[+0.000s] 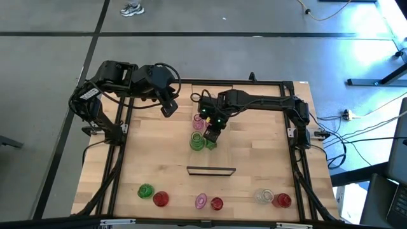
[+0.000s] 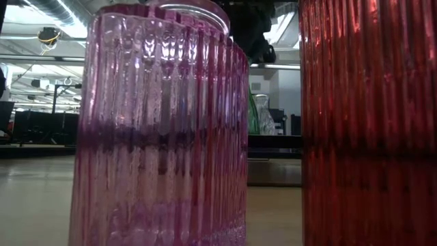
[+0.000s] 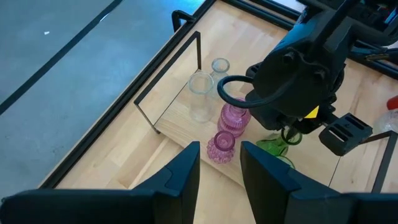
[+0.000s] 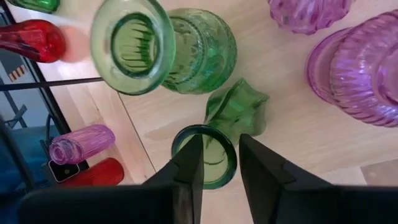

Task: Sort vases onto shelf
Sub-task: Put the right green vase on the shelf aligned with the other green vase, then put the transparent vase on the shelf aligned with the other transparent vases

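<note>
Your right gripper [image 4: 216,165] hangs straight above a green vase [image 4: 205,155] standing upright on the shelf [image 4: 298,118], fingers slightly apart astride its rim (not visibly clamped). The left gripper [image 3: 219,168], fingers apart, waits farther left.

Under me lies a slatted wooden surface [image 1: 159,159] inside a black metal frame [image 1: 241,81]. Beyond it I see grey floor [image 1: 210,51], a shoe [image 1: 132,9] and loose cables [image 1: 346,116].

right gripper [image 4: 219,163] | jaws straddle the rim of a small green vase [image 4: 214,167], slightly apart | ruffled green body below that rim | tall green vase [image 4: 163,50] behind it | pink vases [image 4: 364,68] alongside on the shelf [image 4: 298,118] | red vase [image 4: 31,40] beyond shelf edge
</note>
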Action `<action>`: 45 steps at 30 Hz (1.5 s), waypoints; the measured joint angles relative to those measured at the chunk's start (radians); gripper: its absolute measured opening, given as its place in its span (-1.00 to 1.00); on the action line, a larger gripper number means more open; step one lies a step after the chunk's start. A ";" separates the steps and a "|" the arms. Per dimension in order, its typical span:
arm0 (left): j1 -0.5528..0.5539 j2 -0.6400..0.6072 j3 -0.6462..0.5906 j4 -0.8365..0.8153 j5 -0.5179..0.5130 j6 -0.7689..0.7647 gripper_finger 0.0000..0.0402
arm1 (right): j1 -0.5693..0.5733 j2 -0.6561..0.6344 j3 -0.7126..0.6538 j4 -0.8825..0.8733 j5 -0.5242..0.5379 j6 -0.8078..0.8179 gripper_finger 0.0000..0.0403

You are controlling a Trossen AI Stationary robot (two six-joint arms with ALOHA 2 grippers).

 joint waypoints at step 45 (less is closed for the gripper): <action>-0.265 -0.077 -0.005 0.000 -0.001 0.017 -0.46 | 0.742 -0.616 -0.102 -0.335 0.471 0.585 -0.58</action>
